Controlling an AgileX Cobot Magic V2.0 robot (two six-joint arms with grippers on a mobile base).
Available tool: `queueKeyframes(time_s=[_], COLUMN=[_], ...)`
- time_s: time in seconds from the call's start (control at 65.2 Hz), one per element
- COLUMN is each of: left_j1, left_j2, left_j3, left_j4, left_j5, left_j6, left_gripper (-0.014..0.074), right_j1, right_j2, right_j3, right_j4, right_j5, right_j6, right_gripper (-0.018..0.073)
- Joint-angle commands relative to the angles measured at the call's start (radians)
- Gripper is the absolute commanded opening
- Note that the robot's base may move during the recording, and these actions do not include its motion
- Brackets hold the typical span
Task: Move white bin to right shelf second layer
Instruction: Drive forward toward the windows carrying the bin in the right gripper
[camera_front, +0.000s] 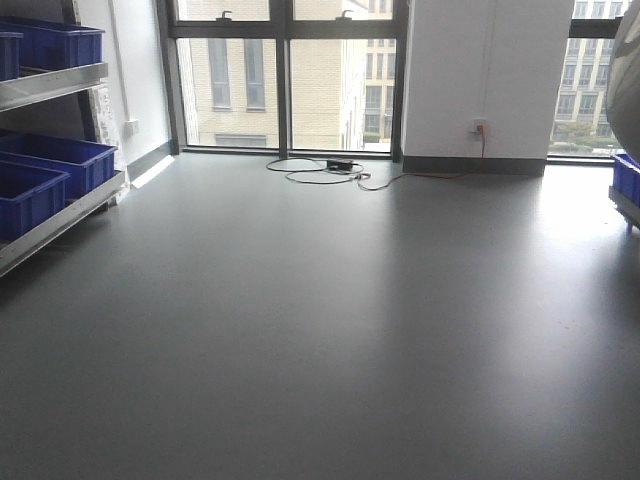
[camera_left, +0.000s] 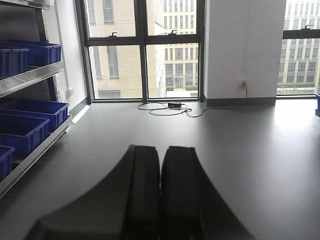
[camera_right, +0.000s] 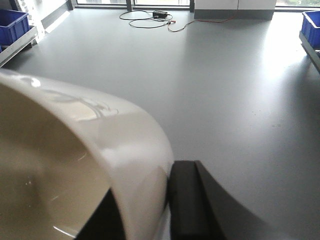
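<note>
The white bin fills the lower left of the right wrist view, a glossy cream tub held up over the grey floor. My right gripper is shut on its wall, one dark finger outside and the other inside. A pale curved edge of the bin shows at the far right of the front view. My left gripper is shut with nothing in it, pointing over the floor. Only a low corner of the right shelf shows; I cannot tell which layer it is.
A steel rack with blue crates runs along the left wall. A blue crate sits on the right shelf. Cables and a power strip lie on the floor by the windows, near a white pillar.
</note>
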Motion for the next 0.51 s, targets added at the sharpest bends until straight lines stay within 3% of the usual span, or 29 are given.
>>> queueKeyframes(time_s=[0.0, 0.491], left_j1=[-0.002, -0.002], left_j2=[-0.013, -0.013], left_j3=[0.033, 0.033], left_j4=[-0.005, -0.005], left_j5=[-0.087, -0.087], left_j6=[-0.007, -0.007], left_gripper=[0.0085, 0.0085], right_j1=[-0.006, -0.006], right_j2=[0.0, 0.0], right_j3=[-0.031, -0.031], right_j4=[0.0, 0.0], right_j5=[-0.108, -0.108], right_j6=[-0.005, -0.005], right_gripper=[0.0024, 0.0024])
